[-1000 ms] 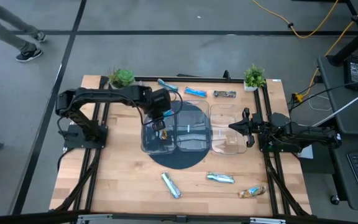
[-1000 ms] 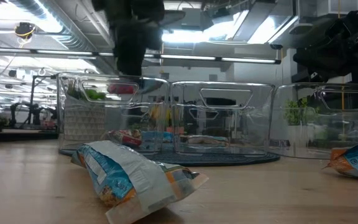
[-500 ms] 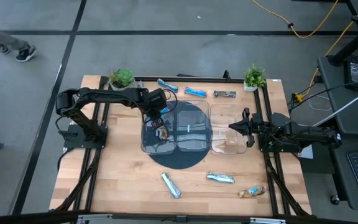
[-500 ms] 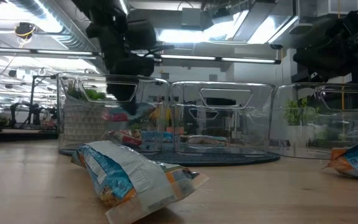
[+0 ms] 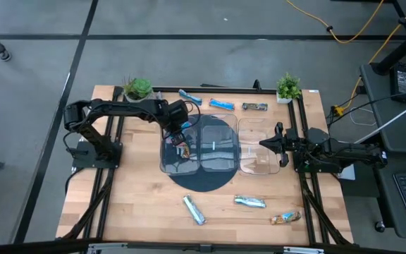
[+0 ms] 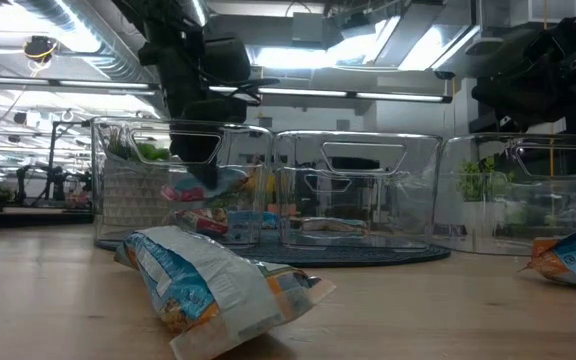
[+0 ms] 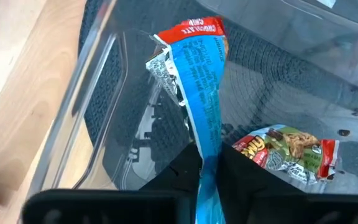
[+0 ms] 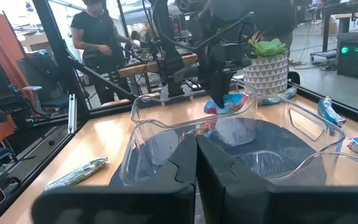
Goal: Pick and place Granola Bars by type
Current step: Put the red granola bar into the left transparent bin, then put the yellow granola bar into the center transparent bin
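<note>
While my left claw (image 5: 180, 136) hangs over the leftmost clear plastic tray (image 5: 168, 164), a little left of centre in the overhead frame, its two dark fingers (image 7: 182, 173) are starting to open around the lower end of a bright blue crinkly-wrapped granola bar with a red end (image 7: 196, 81). That bar dangles inside the tray's walls, clear of the floor as far as I can judge. Beneath it, on the tray bottom, lies a second wrapped bar with a red and green printed wrapper (image 7: 289, 152).

My right claw (image 5: 263, 144) waits at the right edge of the rightmost clear tray (image 5: 256, 166), right of centre in the overhead frame, its fingers pressed together with nothing between them.

A middle clear tray (image 5: 218, 161) stands between the other two; all three sit in a row, partly on a dark round mat (image 5: 207, 182).

Along the upper edge of the wooden table (image 5: 132, 204) lie a blue bar (image 5: 189, 96), another bright blue bar (image 5: 221, 104) and a dark brown bar (image 5: 254, 107), with a small green potted plant (image 5: 137, 88) at upper left and another (image 5: 287, 87) at upper right. Near the lower edge lie a silver-blue bar (image 5: 194, 209), a second silver-blue bar (image 5: 249, 202) and a tan-orange bar (image 5: 285, 218).
</note>
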{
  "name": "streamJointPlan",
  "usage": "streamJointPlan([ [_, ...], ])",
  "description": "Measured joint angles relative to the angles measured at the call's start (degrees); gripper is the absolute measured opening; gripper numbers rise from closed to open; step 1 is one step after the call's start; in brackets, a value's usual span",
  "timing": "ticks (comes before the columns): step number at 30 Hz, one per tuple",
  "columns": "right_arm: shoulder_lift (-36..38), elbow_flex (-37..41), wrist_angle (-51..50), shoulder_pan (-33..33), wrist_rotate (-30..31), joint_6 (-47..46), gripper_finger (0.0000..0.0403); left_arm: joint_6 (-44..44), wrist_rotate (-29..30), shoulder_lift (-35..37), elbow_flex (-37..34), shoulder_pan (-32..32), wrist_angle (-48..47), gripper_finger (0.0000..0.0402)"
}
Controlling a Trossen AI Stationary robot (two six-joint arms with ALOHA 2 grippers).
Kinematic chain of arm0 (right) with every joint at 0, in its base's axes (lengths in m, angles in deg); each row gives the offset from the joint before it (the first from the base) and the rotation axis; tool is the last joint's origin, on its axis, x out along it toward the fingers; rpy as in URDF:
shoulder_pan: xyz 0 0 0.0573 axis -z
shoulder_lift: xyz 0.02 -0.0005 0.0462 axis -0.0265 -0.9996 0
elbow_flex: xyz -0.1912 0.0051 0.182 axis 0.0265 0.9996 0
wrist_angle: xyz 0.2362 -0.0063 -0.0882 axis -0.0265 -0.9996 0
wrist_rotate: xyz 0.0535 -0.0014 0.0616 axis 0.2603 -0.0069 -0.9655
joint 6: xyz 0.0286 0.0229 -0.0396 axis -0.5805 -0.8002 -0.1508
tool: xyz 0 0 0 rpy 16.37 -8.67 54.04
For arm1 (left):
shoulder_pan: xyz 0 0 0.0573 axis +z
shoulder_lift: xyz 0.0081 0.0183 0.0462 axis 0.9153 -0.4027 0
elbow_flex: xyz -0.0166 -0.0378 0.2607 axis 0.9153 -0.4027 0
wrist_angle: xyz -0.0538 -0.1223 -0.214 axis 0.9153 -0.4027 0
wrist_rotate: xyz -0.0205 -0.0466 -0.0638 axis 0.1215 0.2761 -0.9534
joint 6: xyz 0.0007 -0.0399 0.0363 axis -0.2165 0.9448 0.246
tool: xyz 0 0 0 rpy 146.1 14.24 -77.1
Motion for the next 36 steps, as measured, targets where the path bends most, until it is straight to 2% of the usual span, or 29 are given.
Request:
streamJointPlan([
  [7, 0.0, 0.0, 0.0, 0.0, 0.0, 0.0, 0.0008, 0.0, 0.0, 0.0, 0.0, 0.0, 0.0, 0.0084],
  [13, 0.0, 0.0, 0.0, 0.0, 0.0, 0.0, 0.0008, 0.1, 0.0, 0.0, 0.0, -0.3, 0.0, 0.0103],
  [17, 0.0, 0.0, 0.0, 0.0, 0.0, 0.0, 0.0008, 0.1, -0.2, 0.0, 0.0, -1.3, 0.2, 0.0106],
  [26, 0.0, 0.0, 0.0, 0.0, 0.0, 0.0, 0.0008, 0.1, -5.9, 0.6, 0.1, -6.1, 0.3, 0.0103],
  [36, 0.0, 0.0, 0.0, 0.0, 0.0, 0.0, 0.0008, 1.7, -5.9, 4.0, 6.4, -14.1, -1.5, 0.0098],
])
